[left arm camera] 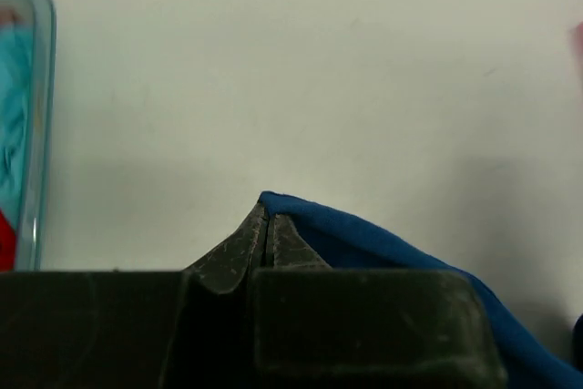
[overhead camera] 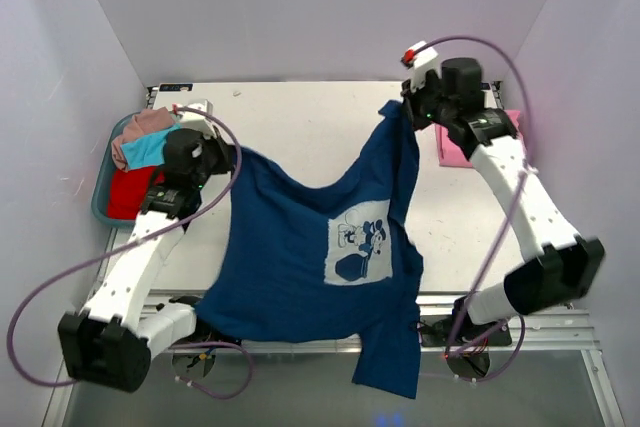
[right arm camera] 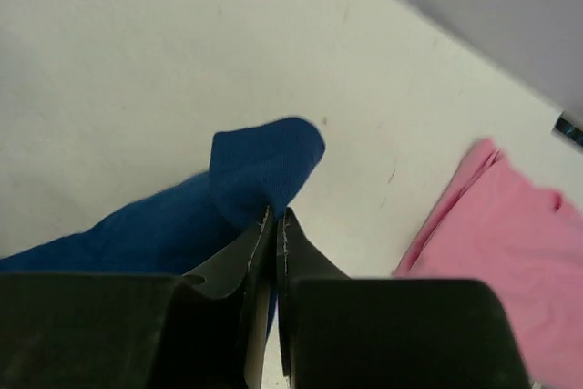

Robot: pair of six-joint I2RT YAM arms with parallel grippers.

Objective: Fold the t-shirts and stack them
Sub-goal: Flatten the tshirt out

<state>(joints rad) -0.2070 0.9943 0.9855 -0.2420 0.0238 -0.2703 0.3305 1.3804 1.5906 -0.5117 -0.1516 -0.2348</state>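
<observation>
You hold the navy t-shirt [overhead camera: 300,267] strung between both tools: left tool [left arm camera: 266,225] and right tool [right arm camera: 277,225] each clamp an edge, cloth sagging below them past the near edge of the worktop [overhead camera: 300,117].

From above, my right arm [overhead camera: 525,197] covers part of the pink shirt [overhead camera: 453,154], and my left arm [overhead camera: 140,252] blocks part of the bin [overhead camera: 100,192], so the red, teal and dusty-pink shirts [overhead camera: 140,147] inside show only partly. The navy shirt [overhead camera: 300,247] hides the table's [overhead camera: 300,122] lower middle. Its chest print [overhead camera: 360,242] is too small to read, perhaps a cartoon figure. In my left wrist view the left edge cuts the bin off; in my right wrist view the pink shirt is blurred and cut off at right.
</observation>
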